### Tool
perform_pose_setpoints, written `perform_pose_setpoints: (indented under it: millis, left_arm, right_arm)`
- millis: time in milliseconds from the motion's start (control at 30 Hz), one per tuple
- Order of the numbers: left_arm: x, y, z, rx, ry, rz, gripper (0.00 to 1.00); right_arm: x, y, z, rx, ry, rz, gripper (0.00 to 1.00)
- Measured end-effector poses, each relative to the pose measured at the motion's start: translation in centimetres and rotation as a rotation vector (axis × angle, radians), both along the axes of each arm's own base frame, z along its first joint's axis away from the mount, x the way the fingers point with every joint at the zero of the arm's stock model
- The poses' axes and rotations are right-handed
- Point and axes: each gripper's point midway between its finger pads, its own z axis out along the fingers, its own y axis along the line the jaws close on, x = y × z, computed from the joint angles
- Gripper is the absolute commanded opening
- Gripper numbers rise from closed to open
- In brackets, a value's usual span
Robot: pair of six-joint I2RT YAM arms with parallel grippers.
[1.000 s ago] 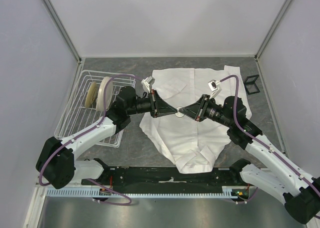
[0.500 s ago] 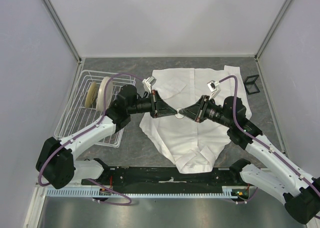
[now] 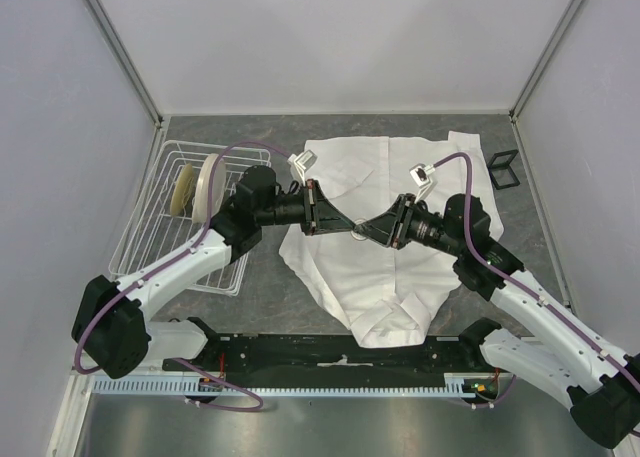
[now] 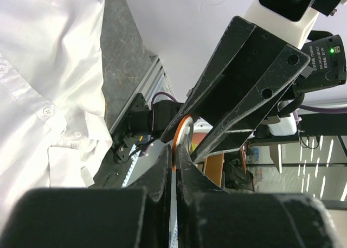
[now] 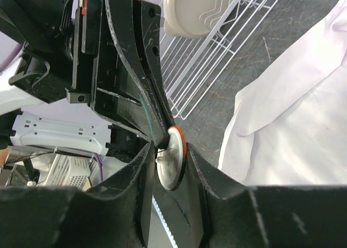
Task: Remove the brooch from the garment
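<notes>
The brooch, a small pale disc with an orange rim, hangs in the air above the garment, a white shirt spread on the table. My left gripper is shut on the disc's edge; in the left wrist view the rim pokes out past the closed left gripper. My right gripper faces it from the other side. In the right wrist view the brooch sits between the spread jaws of the right gripper, with a gap beside its pale face.
A white wire rack holding cream plates stands left of the shirt. A small black wire stand sits at the back right. The shirt lies below and to the right in the right wrist view, the rack above it.
The right gripper's jaws have spread apart around the brooch. The left gripper stays shut on it, and both wrists have shifted slightly.
</notes>
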Motion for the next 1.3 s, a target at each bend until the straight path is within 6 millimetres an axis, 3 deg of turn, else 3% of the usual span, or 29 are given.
perform_pose_setpoints:
  millis: [333,500,733,867,967,1033,1167,1300]
  left_arm:
    - [-0.2,-0.3,1.5,0.019,-0.097,-0.033,0.02]
    - [-0.2,-0.2,1.1,0.041,-0.124,-0.039,0.02]
    - [-0.3,-0.1,0.6,0.063,-0.124,-0.044,0.02]
    - [-0.3,0.0,0.6,0.064,-0.126,-0.045,0.02]
    - [-0.3,0.0,0.6,0.064,-0.127,-0.045,0.02]
    - [-0.3,0.0,0.6,0.064,-0.132,-0.046,0.02]
    - [-0.3,0.0,0.6,0.066,-0.143,-0.049,0.02]
    - [-0.3,0.0,0.6,0.069,-0.143,-0.05,0.02]
  right_arm:
    - [-0.9,0.6,-0.4,0.0,0.041,0.038,0.64]
    - [-1.3,0.2,0.1,0.019,0.05,0.025,0.72]
    - [-2.0,-0.4,1.2,0.045,0.037,0.012,0.67]
    - [-1.8,-0.5,0.4,0.022,0.063,-0.002,0.55]
    - [-1.4,-0.4,-0.4,-0.004,0.094,-0.011,0.54]
    - [-1.3,-0.4,-0.6,-0.012,0.102,-0.017,0.54]
    - [-1.1,-0.4,0.0,-0.009,0.098,-0.024,0.65]
    - [-1.2,-0.5,0.8,0.002,0.08,-0.024,0.68]
